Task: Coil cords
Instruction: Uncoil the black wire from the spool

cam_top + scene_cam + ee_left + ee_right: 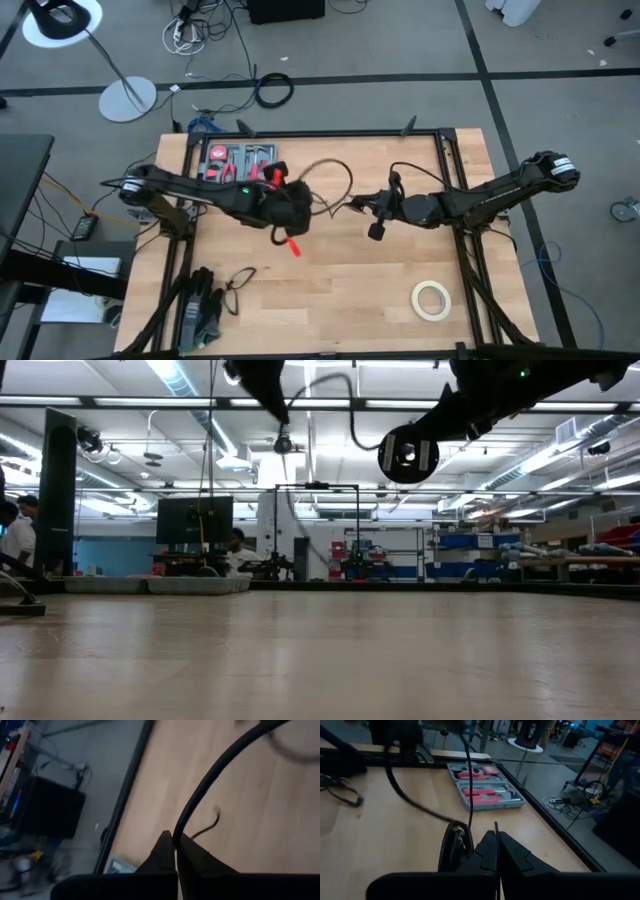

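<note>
The thin black cord (335, 172) arcs in the air between my two grippers, above the middle of the wooden table; it also shows in the low view (352, 410). My left gripper (290, 205) is shut on the cord (200, 790). My right gripper (357, 203) is shut at the cord's other stretch, and a thin strand (468, 780) and a dark loop (452, 845) sit right beside its fingers. Both grippers are lifted clear of the table. The cord's chunky end piece does not show plainly. My left gripper pinches the cord (176, 837) between its two fingertips, which lie across it. From the fingers the cord curves up and away, clear of the table. My right gripper is shut where the cord ends (470, 824); one finger (485, 850) hides the contact. A loop of cord lies against that finger's outer side.
A grey case of red-handled tools (240, 160) lies at the far left of the table and shows in the right wrist view (485, 790). A red piece (292, 245) is below my left gripper. A cream tape roll (431, 299) lies near right, dark gloves (205, 305) near left.
</note>
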Action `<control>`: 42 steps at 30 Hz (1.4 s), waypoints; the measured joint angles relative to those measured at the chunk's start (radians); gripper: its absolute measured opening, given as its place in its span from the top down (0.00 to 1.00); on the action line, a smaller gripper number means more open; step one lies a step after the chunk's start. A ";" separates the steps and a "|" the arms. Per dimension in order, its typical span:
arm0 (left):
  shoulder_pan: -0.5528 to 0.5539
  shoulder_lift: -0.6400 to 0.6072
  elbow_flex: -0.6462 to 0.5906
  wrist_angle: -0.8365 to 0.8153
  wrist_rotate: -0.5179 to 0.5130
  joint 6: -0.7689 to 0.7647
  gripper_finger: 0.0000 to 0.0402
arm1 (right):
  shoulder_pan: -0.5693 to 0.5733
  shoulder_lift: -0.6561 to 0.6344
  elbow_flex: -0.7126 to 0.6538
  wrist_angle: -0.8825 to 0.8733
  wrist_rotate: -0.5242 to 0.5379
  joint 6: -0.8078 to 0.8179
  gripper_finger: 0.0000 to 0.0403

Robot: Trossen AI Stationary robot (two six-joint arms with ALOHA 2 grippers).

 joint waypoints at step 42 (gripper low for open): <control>-0.031 0.288 0.005 0.274 0.412 0.035 1.00 | -0.059 -0.334 -0.001 -0.108 -0.013 -0.049 1.00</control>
